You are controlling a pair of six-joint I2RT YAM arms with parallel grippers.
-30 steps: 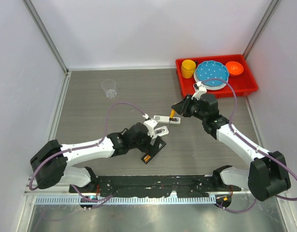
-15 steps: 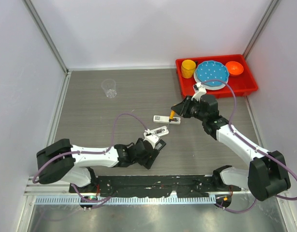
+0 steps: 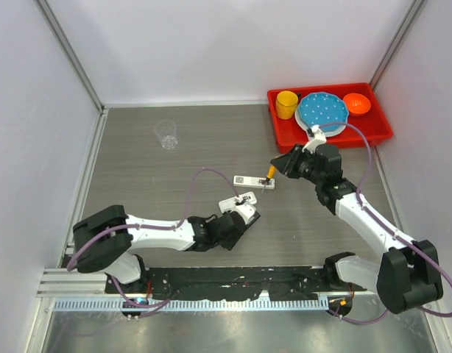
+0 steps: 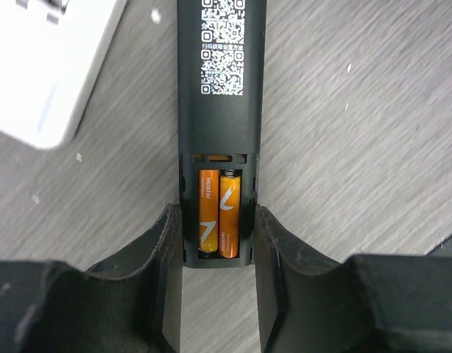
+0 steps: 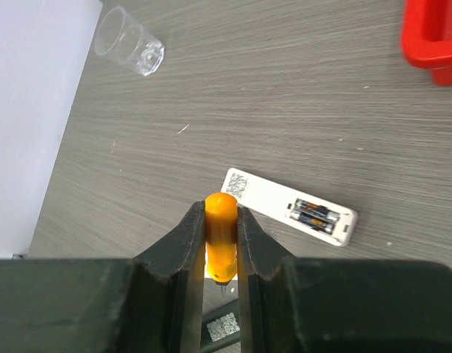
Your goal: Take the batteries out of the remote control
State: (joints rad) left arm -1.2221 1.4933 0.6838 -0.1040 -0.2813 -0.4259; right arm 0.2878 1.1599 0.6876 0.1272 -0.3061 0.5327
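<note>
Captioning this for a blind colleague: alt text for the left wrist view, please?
A black remote lies back-up, battery bay open, two orange batteries side by side inside. The left end effector straddles its near end, fingers against both sides; a white remote shows partly, upper left.

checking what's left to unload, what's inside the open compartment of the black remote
Two orange batteries lie side by side in the open bay of the black remote. Their undersides and the bay floor beneath them are covered.

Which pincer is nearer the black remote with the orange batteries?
Left. The left pincer straddles the black remote at its battery end, fingers either side. The right pincer hangs apart by the white remote, shut on an orange-handled tool.
</note>
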